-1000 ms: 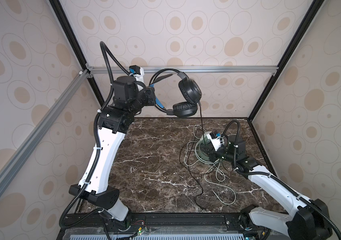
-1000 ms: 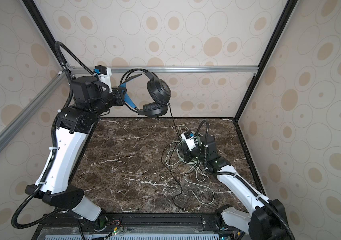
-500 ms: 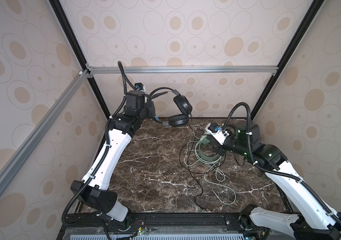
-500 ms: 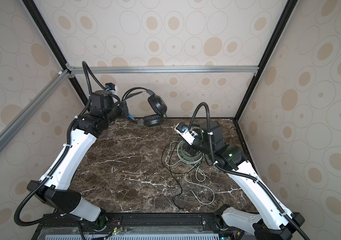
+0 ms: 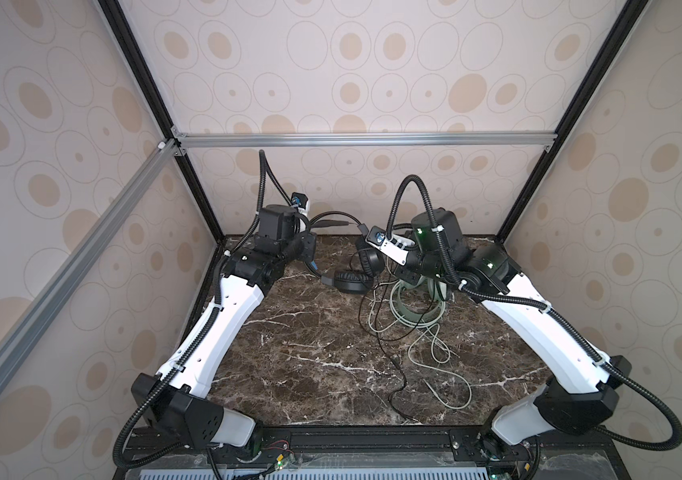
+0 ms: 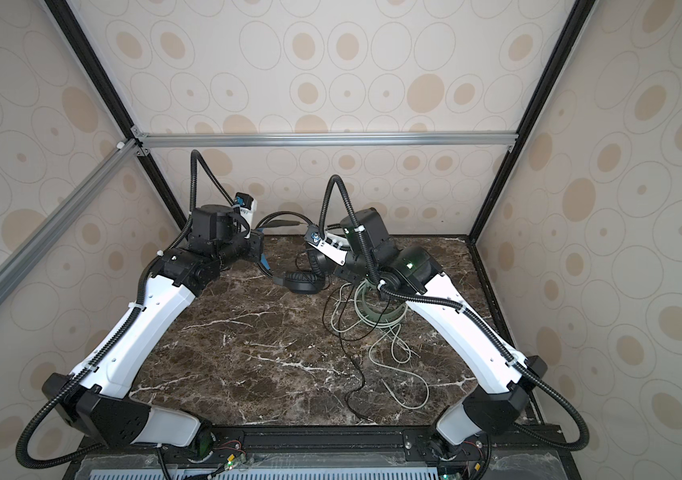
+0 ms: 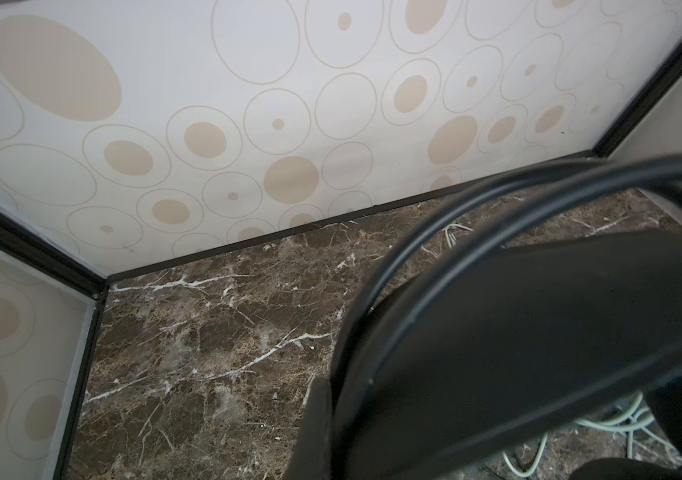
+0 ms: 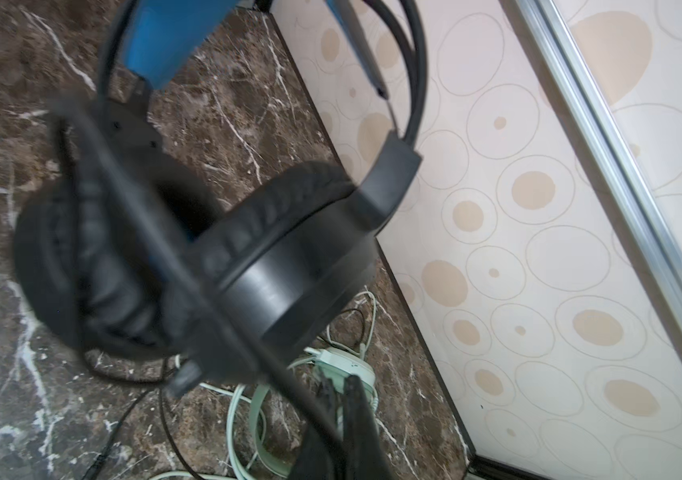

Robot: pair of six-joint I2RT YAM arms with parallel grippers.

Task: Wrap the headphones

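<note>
The black headphones (image 5: 349, 282) (image 6: 300, 283) with blue lining hang in the air well above the marble table (image 5: 289, 353), their lower earcup clear of the surface. My left gripper (image 5: 313, 262) (image 7: 331, 436) is shut on their headband (image 7: 497, 332). My right gripper (image 5: 401, 274) (image 8: 337, 399) is shut just right of the earcups (image 8: 248, 266), and the thin black cable (image 8: 156, 232) runs into its closed fingers. The mint-green headphones (image 5: 416, 309) (image 8: 347, 370) lie on the table under the right gripper, amid tangled cables.
The black cable (image 5: 393, 365) trails toward the table's front edge, crossing the pale green cable (image 5: 443, 374), which loops at the front right. The back wall (image 5: 352, 187) and the frame posts stand close behind both grippers.
The left arm has brought the black headphones from high in the air to lower down, still well above the table. The right arm has lifted off the mint-green pair and moved toward the black earcups.
</note>
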